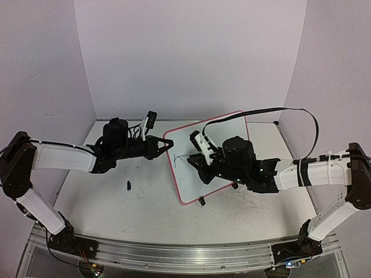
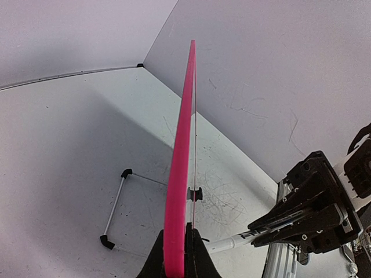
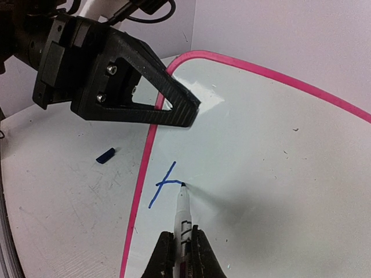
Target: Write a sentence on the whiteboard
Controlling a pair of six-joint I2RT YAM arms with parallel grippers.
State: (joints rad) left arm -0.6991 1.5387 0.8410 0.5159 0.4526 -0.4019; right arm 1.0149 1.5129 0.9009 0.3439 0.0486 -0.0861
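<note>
- Currently the whiteboard (image 1: 186,180) sits mid-frame in the top view, tilted up on its wire stand (image 2: 115,204).
- My left gripper (image 1: 165,146) is closed on the board's left corner. The left wrist view shows the pink rim edge-on between the jaws. I read that hold as a brace, so the board neither slides nor rocks under pen pressure.
- My right gripper (image 3: 182,255) is clamped on a marker (image 3: 184,211), whose tip touches the white surface near the rim at lower left of the right wrist view.
- The sentence (image 3: 165,185) is barely begun. There is one slanted blue stroke with a short crossbar, and the tip rests at the crossbar's right end. I cannot read a letter yet.
- Starting close to the left rim looks deliberate to me, since it leaves the whole width free for the words.
- A small dark blue piece (image 3: 105,156), probably the cap, lies on the worktop (image 1: 104,200) left of the board, apart from both grippers.
</note>
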